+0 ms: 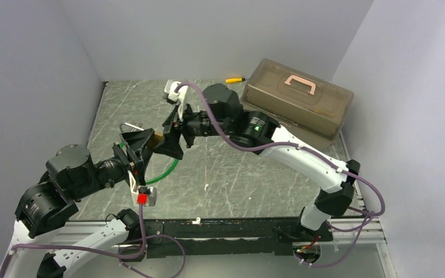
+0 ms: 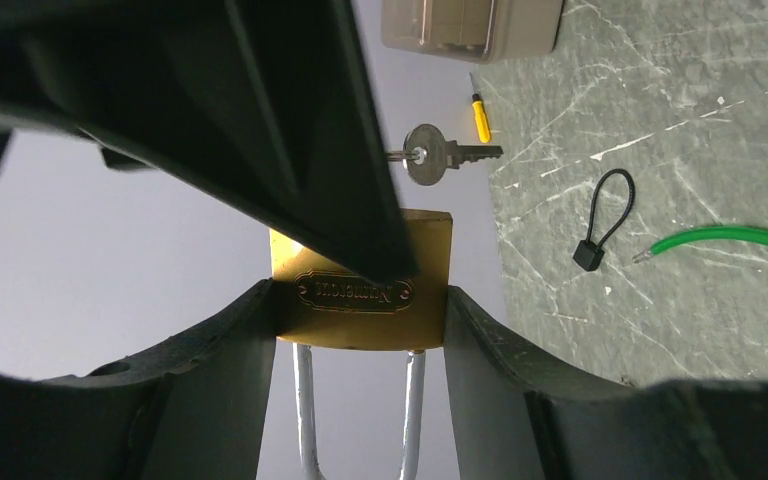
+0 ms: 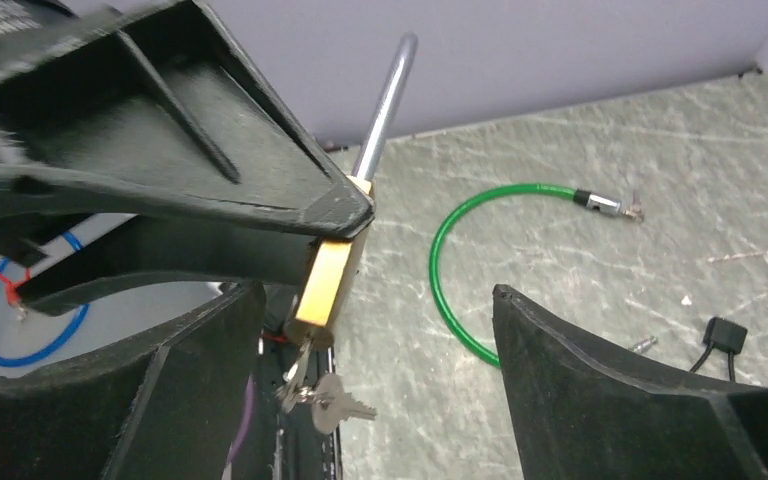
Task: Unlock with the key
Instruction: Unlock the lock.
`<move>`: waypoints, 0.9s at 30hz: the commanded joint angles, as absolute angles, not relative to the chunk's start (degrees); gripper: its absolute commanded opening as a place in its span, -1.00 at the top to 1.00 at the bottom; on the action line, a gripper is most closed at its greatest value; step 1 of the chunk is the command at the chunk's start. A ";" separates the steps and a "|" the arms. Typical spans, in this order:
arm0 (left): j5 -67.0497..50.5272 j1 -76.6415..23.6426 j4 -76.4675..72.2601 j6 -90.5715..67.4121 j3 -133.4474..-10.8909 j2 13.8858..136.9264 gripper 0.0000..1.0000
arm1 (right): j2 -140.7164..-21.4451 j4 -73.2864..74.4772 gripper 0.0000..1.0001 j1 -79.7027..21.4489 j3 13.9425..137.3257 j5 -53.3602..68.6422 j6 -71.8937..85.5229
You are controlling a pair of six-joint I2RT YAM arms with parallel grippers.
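Scene: two robot arms meet over a dark, scratched bench [image 1: 237, 174] w/ grey walls round it.
Left gripper [image 2: 360, 300]: clamped on a small brass padlock [image 2: 360, 325], one finger on each side of the body. It holds the padlock up off the bench, left of centre in the top view.
Padlock: brass body w/ an oval nameplate. The silver shackle [image 3: 385, 105] points away from the right arm. In the left wrist view both shackle legs go into the body.
Key [image 3: 332, 405]: small & silver, dangling at the padlock's bottom end, opp. the shackle. It has a round head, and the toothed blade is in plain sight, pointing sideways. A bit of silver metal joins it to the padlock's underside; can't tell if that is a 2nd key in the keyhole.
Right gripper [image 3: 375, 300]: wide open, holding nothing. The padlock's lower end & the key sit betw. its fingers, close to one finger, w/ the other well apart. Can't tell if the near finger touches. In the left wrist view that finger crosses in front of the padlock's face.
Green cable [image 3: 440, 260]: curved, lying on the bench, w/ a metal tip at one end.
Black cord loop [image 2: 610, 215]: has a small black block & lies on the bench near the cable's tip.
Yellow tool [image 2: 480, 118]: small yellow-and-black stick at the far edge of the bench, near the box.
Box [image 1: 298, 101]: brown, see-through, pink handle on top, at the far right corner.
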State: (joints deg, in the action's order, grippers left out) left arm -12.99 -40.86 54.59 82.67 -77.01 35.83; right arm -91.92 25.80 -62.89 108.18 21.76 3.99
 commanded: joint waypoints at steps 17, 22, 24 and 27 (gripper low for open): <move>-14.21 -41.13 49.30 82.87 -75.02 34.83 -0.15 | -90.37 19.26 1.00 -63.06 102.37 20.65 6.62; -10.54 -41.12 53.06 73.25 -79.59 35.98 -0.67 | -84.91 16.40 1.00 -59.25 94.25 24.78 8.22; -10.46 -41.07 54.16 71.13 -79.74 35.09 -0.71 | -83.16 15.72 1.00 -57.98 92.13 27.67 8.39; -10.71 -41.09 56.29 66.43 -81.80 35.17 -0.72 | -81.86 16.78 1.00 -57.25 91.43 30.50 7.27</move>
